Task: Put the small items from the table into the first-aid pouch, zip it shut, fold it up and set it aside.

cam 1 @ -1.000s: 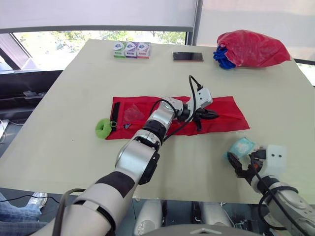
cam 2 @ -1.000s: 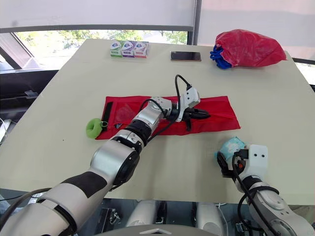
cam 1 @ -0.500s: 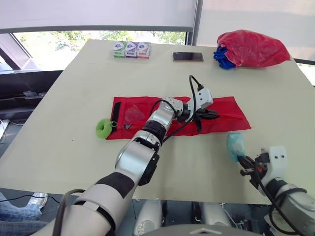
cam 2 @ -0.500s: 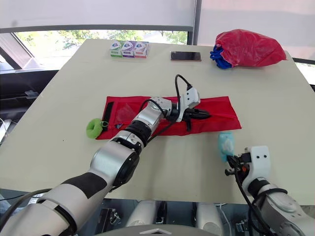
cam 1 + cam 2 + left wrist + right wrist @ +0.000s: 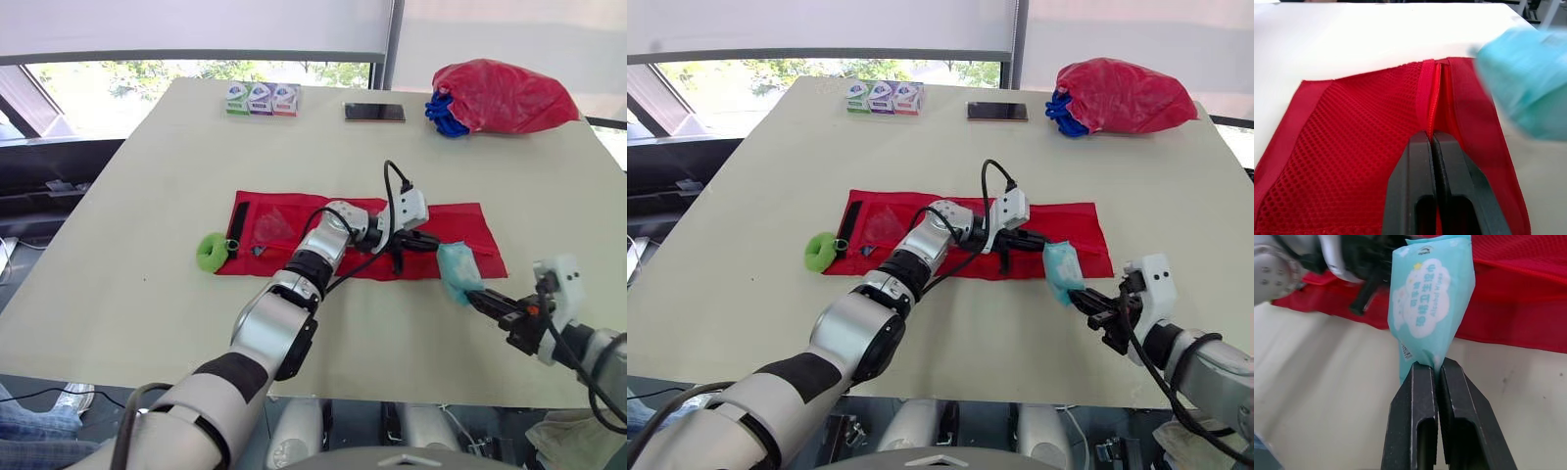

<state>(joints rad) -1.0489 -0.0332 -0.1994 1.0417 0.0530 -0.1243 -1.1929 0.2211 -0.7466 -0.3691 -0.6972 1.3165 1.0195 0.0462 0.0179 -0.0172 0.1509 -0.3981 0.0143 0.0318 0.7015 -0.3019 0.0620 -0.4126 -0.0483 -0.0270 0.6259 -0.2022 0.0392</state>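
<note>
Right pincer (image 5: 469, 293) had carried a wipes packet (image 5: 456, 269) up to the red pouch (image 5: 474, 223)

A second earlier the packet lay by that pincer's open fingers on the worktop, just in front of the pouch's right end; now it was lifted and hung at the pouch's near right corner, close to the left pincer (image 5: 432, 242), though contact with the cloth could not be made out. The right pincer was clamped on the packet's bottom seam. The left pincer's fingers were pressed together on the zip line near the pouch's right end; whether they nipped cloth was unclear. Loading seemed close but not yet done, and the zip gap looked narrow for the packet. The packet was a soft, puffy turquoise sachet with a white cloud label, creased where gripped. The pouch lay unrolled and flat across the middle of the worktop, its panels red mesh
</note>
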